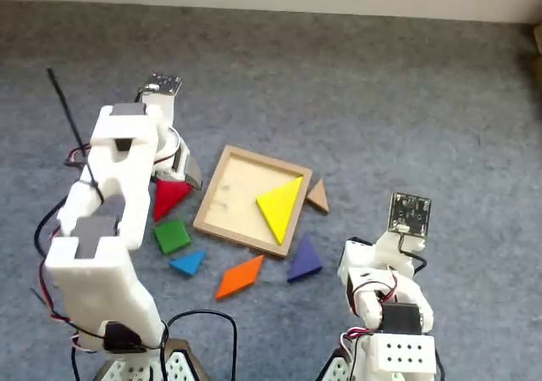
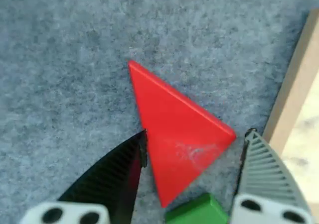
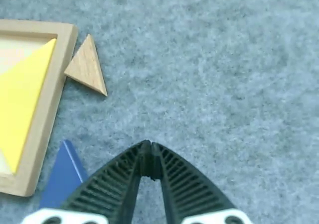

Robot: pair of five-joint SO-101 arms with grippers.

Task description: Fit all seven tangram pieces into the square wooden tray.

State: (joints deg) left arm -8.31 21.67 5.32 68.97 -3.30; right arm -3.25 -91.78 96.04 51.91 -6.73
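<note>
Currently, taking the tray as the clock's centre in the high view:

1. Square wooden tray (image 1: 210, 190), on grey carpet (image 1: 381, 102). It holds the yellow triangle (image 1: 281, 207), lying flat on its 4 o'clock side.
2. Red triangle (image 2: 174, 134), flat on the carpet at 9 o'clock, just outside the tray rim. It lies between the spread fingers of the left gripper (image 2: 196, 134). The black finger (image 2: 114, 174) has its tip against one edge, and the grey finger (image 2: 264, 174) has its tip just beside the opposite corner. Whether either presses on the piece cannot be told.
3. Green square (image 1: 172, 235), at 8 o'clock, just beside the red triangle.
4. Light blue triangle (image 1: 187, 262), at 7 o'clock.
5. Orange parallelogram (image 1: 240, 277), at 6 o'clock.
6. Dark blue triangle (image 1: 303, 260), at 5 o'clock, near the tray corner.
7. Wooden triangle (image 3: 87, 67), at 3 o'clock, just beside the rim.
8. Right gripper (image 3: 149, 157), fingers together and holding nothing, over bare carpet apart from the wooden and dark blue triangles.
</note>
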